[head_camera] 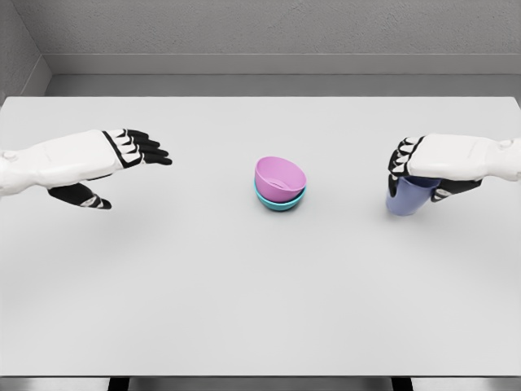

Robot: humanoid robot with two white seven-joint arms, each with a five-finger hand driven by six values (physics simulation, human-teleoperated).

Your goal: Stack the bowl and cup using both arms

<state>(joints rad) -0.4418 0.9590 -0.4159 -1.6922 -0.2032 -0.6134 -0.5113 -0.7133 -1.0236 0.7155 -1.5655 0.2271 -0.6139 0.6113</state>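
Desk (260, 309): pale grey, flat, spanning the whole view, its near edge closest to the camera.

Pink bowl (280, 178): sat near the desk's centre, nested inside a teal bowl (279, 204) and tilted, its opening tipped toward 1 o'clock; only the teal rim and lower wall showed beneath it.

Cup (412, 196): lavender-blue, plain-walled, at 3 o'clock from the bowls and well apart from them; upper part hidden under the hand, base close to the desk, contact with it not discernible.

Right hand (423, 167): white arm entered from 3 o'clock, roughly level, back of hand up. Black fingers (401, 160) curled down over the cup's top and sides, gripping it.

Left hand (114, 167): white arm entered from 9 o'clock, at 9 o'clock from the bowls and well apart. Fingers extended toward 3 o'clock and slightly spread, thumb below pointing the same way; holding nothing.
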